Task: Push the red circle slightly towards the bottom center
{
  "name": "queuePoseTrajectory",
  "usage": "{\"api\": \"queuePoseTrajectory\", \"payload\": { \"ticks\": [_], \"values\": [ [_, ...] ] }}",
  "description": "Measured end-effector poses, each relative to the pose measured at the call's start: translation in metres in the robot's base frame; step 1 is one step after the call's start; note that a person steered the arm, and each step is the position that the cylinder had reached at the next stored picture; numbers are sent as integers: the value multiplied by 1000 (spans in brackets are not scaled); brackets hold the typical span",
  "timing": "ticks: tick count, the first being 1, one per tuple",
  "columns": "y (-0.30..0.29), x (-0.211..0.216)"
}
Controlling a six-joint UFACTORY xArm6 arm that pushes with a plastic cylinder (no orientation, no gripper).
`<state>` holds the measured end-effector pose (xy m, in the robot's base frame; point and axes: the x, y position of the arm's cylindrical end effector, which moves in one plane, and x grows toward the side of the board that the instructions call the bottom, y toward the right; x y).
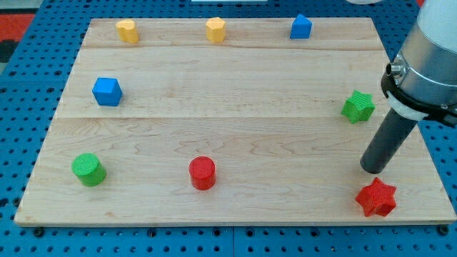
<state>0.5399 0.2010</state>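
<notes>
The red circle stands near the bottom centre of the wooden board, slightly left of the middle. My tip is far to the view's right of it, just above the red star and below the green star. The tip touches no block.
A green circle sits at the bottom left. A blue cube sits at the left. Along the top edge are a yellow block, a yellow hexagon and a blue block. Blue pegboard surrounds the board.
</notes>
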Motion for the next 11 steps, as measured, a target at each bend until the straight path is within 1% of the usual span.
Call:
{"api": "queuePoseTrajectory", "payload": {
  "ticks": [2,4,5,6,7,8,9,10,11],
  "values": [
    [-8,-7],
    [-154,-23],
    [-183,-61],
    [-216,-56],
    [-239,-33],
    [-250,-6],
    [-253,-6],
    [-310,-16],
    [-384,-16]
  ]
}}
